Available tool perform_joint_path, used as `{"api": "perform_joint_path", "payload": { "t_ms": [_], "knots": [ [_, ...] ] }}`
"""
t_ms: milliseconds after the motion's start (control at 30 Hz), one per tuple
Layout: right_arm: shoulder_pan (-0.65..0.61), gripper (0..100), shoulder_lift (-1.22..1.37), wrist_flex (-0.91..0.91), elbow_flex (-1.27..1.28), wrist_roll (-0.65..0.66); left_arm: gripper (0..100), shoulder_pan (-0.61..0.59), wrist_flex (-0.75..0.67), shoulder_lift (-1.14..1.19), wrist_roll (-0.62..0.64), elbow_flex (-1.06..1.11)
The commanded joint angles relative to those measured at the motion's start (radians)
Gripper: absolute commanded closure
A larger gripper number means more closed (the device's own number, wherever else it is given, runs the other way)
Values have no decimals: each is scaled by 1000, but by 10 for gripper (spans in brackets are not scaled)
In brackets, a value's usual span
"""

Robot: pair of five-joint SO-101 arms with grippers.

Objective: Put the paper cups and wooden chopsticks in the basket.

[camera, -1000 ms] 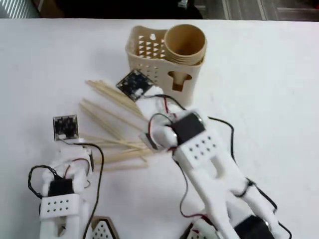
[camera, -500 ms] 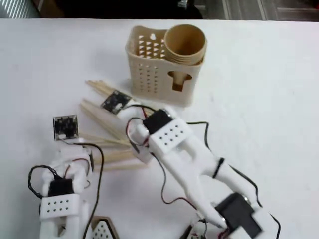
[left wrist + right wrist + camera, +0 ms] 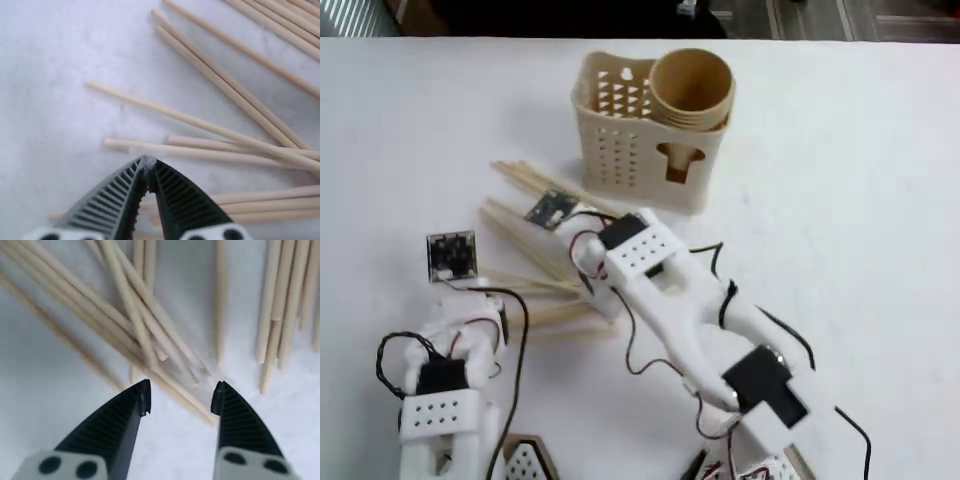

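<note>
Several wooden chopsticks (image 3: 520, 232) lie fanned out on the white table, in front and to the left of the tan basket (image 3: 620, 155). A stack of paper cups (image 3: 692, 88) stands inside the basket's right end. My right arm (image 3: 650, 262) stretches over the pile. Its gripper (image 3: 182, 392) hangs open just above crossed chopsticks (image 3: 127, 305), with nothing between the fingers. My left gripper (image 3: 146, 162) is shut and empty, its tip just short of a chopstick (image 3: 200, 151) at the pile's near left edge. The left arm (image 3: 440, 385) sits at the front left.
The table (image 3: 850, 200) is bare white to the right of the basket and along the far left. A tan object (image 3: 525, 460) pokes in at the front edge beside the left arm. Loose wires trail from both arms.
My right arm has swung away from the basket, leftward and down over the chopstick pile. The left arm has stayed still.
</note>
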Motion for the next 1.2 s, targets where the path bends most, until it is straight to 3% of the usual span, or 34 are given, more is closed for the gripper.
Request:
{"api": "perform_joint_path", "payload": {
  "t_ms": [0, 300, 467, 800, 967, 1167],
  "knots": [
    [41, 793, 27, -76, -48, 12, 975, 10, -18, -28, 0, -3],
    [47, 807, 130, -125, -48, 68, 975, 10, -18, -28, 0, -3],
    [48, 987, 143, -122, -48, 69, 975, 10, -18, -28, 0, -3],
    [127, 981, -13, 85, -43, 74, 975, 10, -18, -28, 0, -3],
    [127, 981, -110, 246, -40, 146, 975, 10, -18, -28, 0, -3],
    [133, 981, -156, 289, 20, 152, 975, 31, -40, -28, 2, 2]
  ]
}}
